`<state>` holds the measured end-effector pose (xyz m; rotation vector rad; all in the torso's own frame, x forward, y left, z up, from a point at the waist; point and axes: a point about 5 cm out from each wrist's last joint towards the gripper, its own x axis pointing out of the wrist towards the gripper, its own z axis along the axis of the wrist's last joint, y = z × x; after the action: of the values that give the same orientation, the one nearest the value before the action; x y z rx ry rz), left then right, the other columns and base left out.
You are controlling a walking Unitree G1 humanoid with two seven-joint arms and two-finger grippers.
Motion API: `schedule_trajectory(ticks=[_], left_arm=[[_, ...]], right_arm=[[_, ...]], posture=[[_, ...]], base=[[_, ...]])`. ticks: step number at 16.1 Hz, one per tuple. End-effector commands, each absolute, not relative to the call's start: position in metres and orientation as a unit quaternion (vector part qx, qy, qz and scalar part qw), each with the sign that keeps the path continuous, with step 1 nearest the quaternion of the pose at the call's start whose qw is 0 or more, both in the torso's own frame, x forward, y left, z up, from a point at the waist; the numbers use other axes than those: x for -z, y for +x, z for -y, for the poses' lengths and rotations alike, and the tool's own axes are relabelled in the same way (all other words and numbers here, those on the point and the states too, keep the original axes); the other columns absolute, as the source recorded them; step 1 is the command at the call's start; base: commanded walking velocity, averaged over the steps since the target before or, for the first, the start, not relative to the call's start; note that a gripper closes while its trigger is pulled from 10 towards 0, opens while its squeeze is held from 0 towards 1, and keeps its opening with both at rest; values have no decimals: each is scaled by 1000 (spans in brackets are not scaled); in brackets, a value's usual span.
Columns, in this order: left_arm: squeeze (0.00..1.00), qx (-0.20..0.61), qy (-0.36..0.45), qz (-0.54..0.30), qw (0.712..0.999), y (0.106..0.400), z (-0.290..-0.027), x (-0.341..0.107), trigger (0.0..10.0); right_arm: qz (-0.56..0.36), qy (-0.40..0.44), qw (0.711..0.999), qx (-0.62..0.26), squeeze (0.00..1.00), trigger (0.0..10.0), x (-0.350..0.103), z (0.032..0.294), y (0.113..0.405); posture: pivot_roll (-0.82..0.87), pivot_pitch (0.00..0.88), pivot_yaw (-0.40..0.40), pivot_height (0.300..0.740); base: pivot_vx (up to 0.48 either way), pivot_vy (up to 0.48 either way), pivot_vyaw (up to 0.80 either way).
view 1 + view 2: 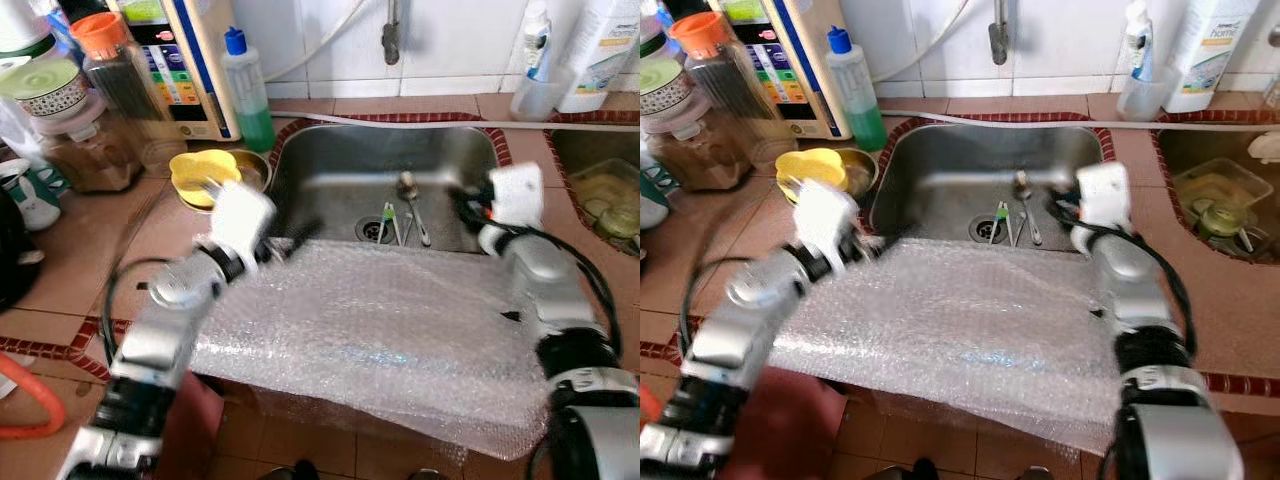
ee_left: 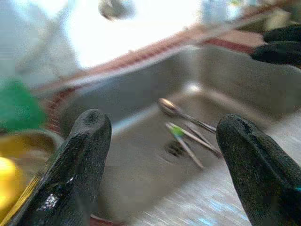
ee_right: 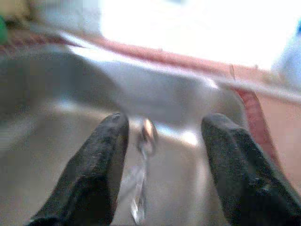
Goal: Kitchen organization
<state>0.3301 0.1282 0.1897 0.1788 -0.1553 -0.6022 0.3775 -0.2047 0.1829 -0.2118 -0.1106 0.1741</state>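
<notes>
A steel sink (image 1: 330,180) holds a spoon (image 1: 410,200) and a green-handled utensil (image 1: 388,222) by the drain. A sheet of bubble wrap (image 1: 380,330) lies over the sink's front edge and the counter. My left gripper (image 1: 300,238) hovers at the sink's front left corner, just above the wrap, open with nothing between its fingers; in the left wrist view the left gripper (image 2: 164,127) faces the spoon (image 2: 171,109). My right gripper (image 1: 465,205) hangs inside the sink's right side, open and empty. From the right wrist, the right gripper (image 3: 165,125) frames the spoon (image 3: 146,134).
A yellow dish (image 1: 203,175) in a bowl sits left of the sink, beside a green soap bottle (image 1: 248,95) and jars (image 1: 120,80). The faucet (image 1: 391,40) hangs over the back rim. A second basin (image 1: 600,190) with containers lies right. An orange hose (image 1: 30,410) curls at front left.
</notes>
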Motion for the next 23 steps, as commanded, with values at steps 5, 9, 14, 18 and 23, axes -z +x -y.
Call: schedule_trajectory(ticks=[5,9,14,18,23], left_arm=[[0,173,77,80,979,350,-163,-195,10000],[0,67,39,56,995,366,-185,-192,10000],[0,-11,-44,33,998,378,-199,-192,10000],[0,-47,-90,-27,994,387,-201,-178,10000],[0,-59,-126,-63,988,394,-200,-172,10000]], right_arm=[[114,-98,963,-225,1000,10000,-201,121,347],[122,-94,945,-289,1000,10000,-198,86,319],[96,-74,937,-326,1000,10000,-190,66,297],[80,-82,923,-367,957,10000,-187,60,280],[72,-88,922,-369,839,10000,-187,62,274]], posture=[[-242,128,143,740],[-248,131,138,740],[-257,139,139,740],[-271,149,144,740],[-286,159,150,740]], base=[[0,0,0],[0,0,0],[0,0,0],[0,0,0],[0,0,0]])
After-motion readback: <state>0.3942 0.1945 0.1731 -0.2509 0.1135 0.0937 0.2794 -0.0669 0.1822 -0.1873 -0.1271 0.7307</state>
